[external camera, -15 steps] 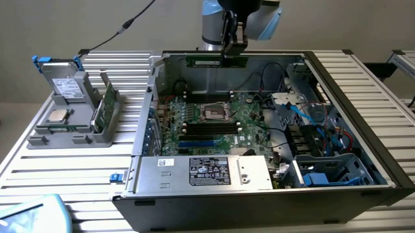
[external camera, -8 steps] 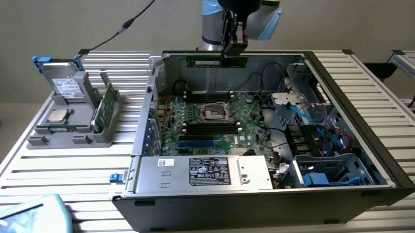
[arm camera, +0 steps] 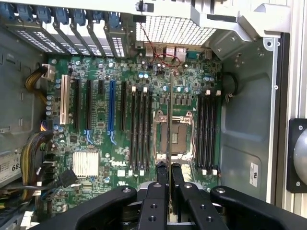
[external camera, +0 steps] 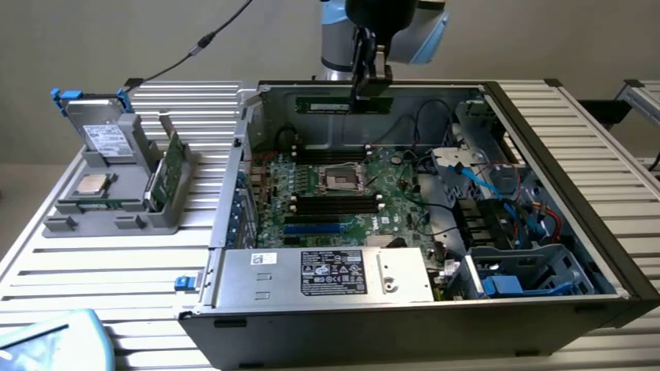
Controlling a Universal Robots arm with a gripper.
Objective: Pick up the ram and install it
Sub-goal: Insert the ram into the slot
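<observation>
Looking at the exterior view, you see the counter (external camera: 124,270) carrying one open computer case (external camera: 309,340) and, to the exterior view's left, one grey holder (external camera: 113,209) with one green card (external camera: 165,174) and one processor chip (external camera: 93,184). The wrist view adds the motherboard (arm camera: 96,124) from above, with two banks of black memory slots (arm camera: 141,129) flanking the processor socket (arm camera: 181,143). Your gripper (external camera: 369,91) is clamped on the single ram (external camera: 335,104), which is held edge-on above the socket and not in any slot.
</observation>
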